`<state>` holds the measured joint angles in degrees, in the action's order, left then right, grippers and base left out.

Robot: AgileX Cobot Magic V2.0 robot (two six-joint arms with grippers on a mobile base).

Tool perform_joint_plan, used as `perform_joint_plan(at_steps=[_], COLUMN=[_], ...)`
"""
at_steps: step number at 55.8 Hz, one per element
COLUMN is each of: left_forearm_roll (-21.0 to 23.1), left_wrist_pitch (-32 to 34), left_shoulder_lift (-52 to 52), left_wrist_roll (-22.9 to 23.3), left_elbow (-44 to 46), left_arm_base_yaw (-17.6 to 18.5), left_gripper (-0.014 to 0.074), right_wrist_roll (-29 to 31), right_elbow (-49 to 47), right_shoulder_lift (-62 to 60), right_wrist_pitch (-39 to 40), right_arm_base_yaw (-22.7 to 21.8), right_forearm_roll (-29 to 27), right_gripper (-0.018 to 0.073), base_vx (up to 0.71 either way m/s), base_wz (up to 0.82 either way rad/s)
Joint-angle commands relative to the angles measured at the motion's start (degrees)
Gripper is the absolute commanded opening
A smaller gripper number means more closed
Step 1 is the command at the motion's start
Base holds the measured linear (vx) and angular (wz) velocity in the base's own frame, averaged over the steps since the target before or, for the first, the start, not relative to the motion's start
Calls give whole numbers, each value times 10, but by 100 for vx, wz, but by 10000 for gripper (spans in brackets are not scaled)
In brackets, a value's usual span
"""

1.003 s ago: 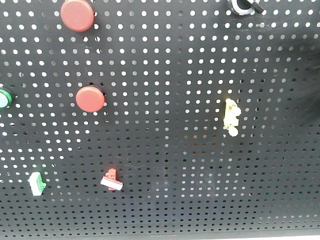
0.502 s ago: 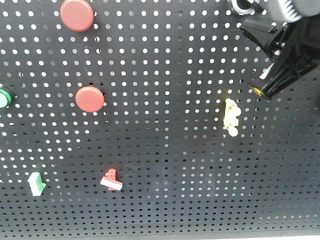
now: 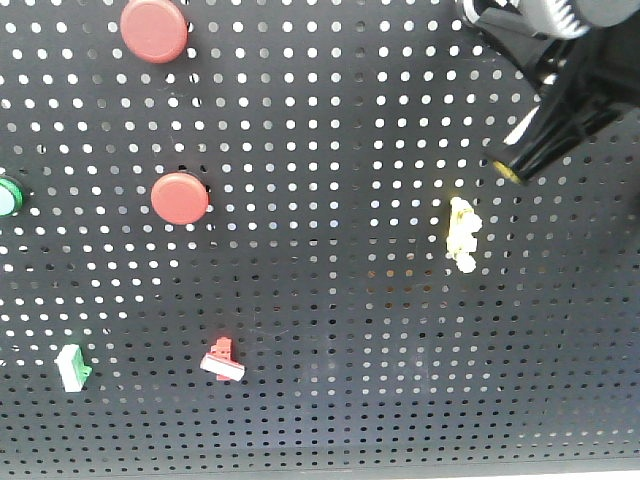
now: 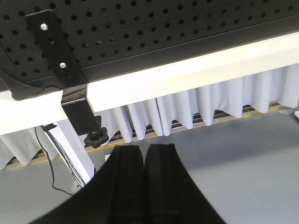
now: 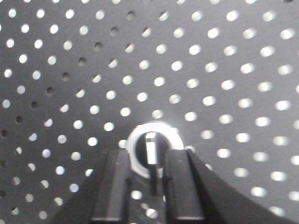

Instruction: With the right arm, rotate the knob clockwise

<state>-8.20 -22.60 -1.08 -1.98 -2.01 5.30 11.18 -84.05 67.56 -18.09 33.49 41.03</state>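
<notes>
In the right wrist view the knob [image 5: 152,149] sits on the black pegboard [image 5: 196,56], a silvery-white ring with a dark centre. Its short pointer bar stands upright. My right gripper [image 5: 148,157] is open. Its two dark fingers [image 5: 117,177] stand either side of the knob's lower half with a gap to the pointer bar. In the front view the right arm [image 3: 560,90] covers the top right corner of the board and hides almost all of the knob. My left gripper [image 4: 145,151] is shut on nothing, below the table edge, over the floor.
On the board there are two red buttons [image 3: 154,30] [image 3: 180,198], a green button [image 3: 6,196] at the left edge, a yellow fitting [image 3: 462,235], a small red switch [image 3: 224,360] and a green-white switch [image 3: 73,367]. A black clamp bracket [image 4: 70,79] grips the white table edge [image 4: 187,74].
The right arm has come into the front view from the top right and shifted left and up over the knob. The left gripper's earlier state is not shown.
</notes>
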Motion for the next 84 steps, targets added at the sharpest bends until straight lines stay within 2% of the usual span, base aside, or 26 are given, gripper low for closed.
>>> perform_joint_plan(at_steps=[1, 11, 28, 37, 41, 52, 58, 76, 84], left_forearm_roll=[0, 0, 0, 0, 0, 0, 0, 0, 0], left_wrist_pitch=[45, 45, 45, 45, 45, 45, 45, 45, 45], left_shoulder_lift=[-6, -6, -6, -6, -6, -6, -6, -6, -6], left_wrist_roll=[6, 6, 6, 6, 6, 6, 6, 6, 6], left_elbow=[-5, -5, -5, -5, -5, -5, -5, -5, -5], left_arm_base_yaw=[1, 1, 1, 1, 1, 1, 1, 1, 1], left_gripper=[-6, -6, -6, -6, -6, -6, -6, -6, -6], right_wrist_roll=[-4, -6, -66, -76, -76, -79, -103, -344, -504], right_elbow=[-18, -18, -18, -18, -18, -18, -18, -18, -18], right_shoulder_lift=[-1, 10, 7, 7, 7, 7, 7, 7, 7], right_wrist_pitch=[34, 29, 7, 5, -2, -4, -4, 9, 45], right_arm_base_yaw=[1, 1, 1, 1, 1, 1, 1, 1, 1], right_forearm_roll=[16, 44, 116, 121, 121, 120, 118, 112, 99], right_gripper=[237, 235, 235, 228, 196, -18, -15, -10, -9], base_vx=[0, 0, 0, 0, 0, 0, 0, 0, 0], base_wz=[0, 0, 0, 0, 0, 0, 0, 0, 0])
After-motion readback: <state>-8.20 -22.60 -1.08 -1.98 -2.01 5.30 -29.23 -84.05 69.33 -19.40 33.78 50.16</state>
